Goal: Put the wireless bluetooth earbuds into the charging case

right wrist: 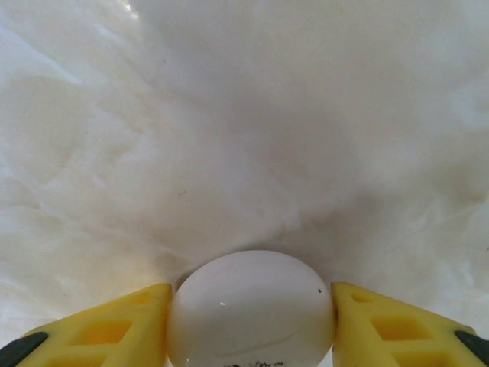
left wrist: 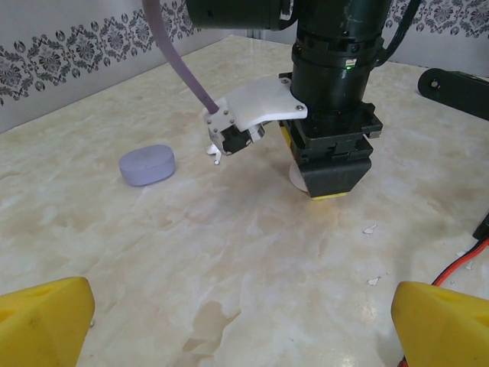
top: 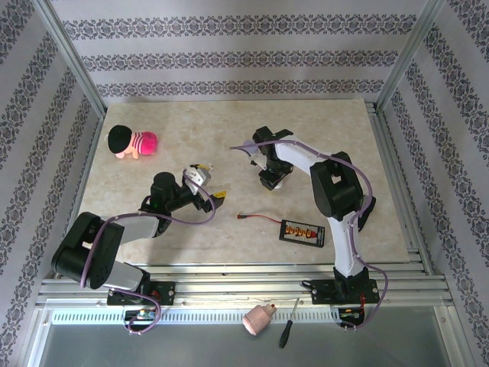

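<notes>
A white oval charging case lies on the marble table, lid closed. My right gripper points straight down over it, and both yellow fingers press against the case's sides. From the left wrist view, the right gripper stands on the table with a sliver of the white case at its foot. A lavender case sits closed to its left. My left gripper is open and high over bare table, nothing between its fingertips. A white earbud lies on the table near the lavender case.
A pink and black plush toy lies at the table's back left. A black battery pack with a red wire rests near the right arm's base. A drill chuck and screwdriver lie on the front rail.
</notes>
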